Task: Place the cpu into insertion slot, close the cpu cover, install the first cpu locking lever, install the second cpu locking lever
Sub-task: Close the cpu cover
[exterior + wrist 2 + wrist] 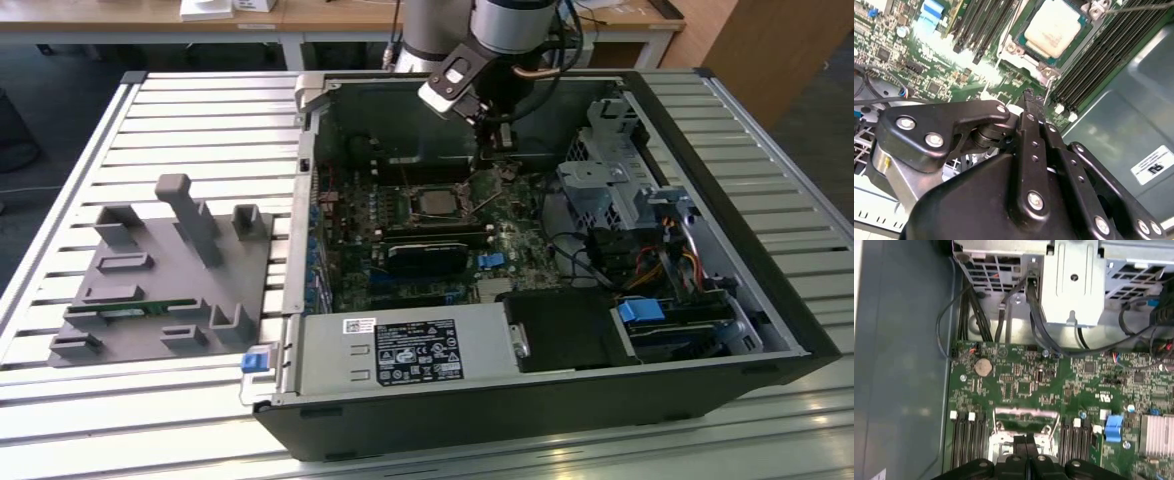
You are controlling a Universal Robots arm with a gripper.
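In the exterior view, the gripper [497,160] is seen inside the open computer case [721,330], near the cpu [434,203]. In the second wrist view, the cpu is seated in the insertion slot [1076,42] and framed by the cpu cover [1024,57]. The fingers [1030,107] are pressed together on nothing. In the first wrist view, the joined fingertips [1020,442] are held over the cover.

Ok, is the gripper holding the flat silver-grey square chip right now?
No, in the second wrist view the chip lies on the green board inside its silvery metal frame, apart from the gripper.
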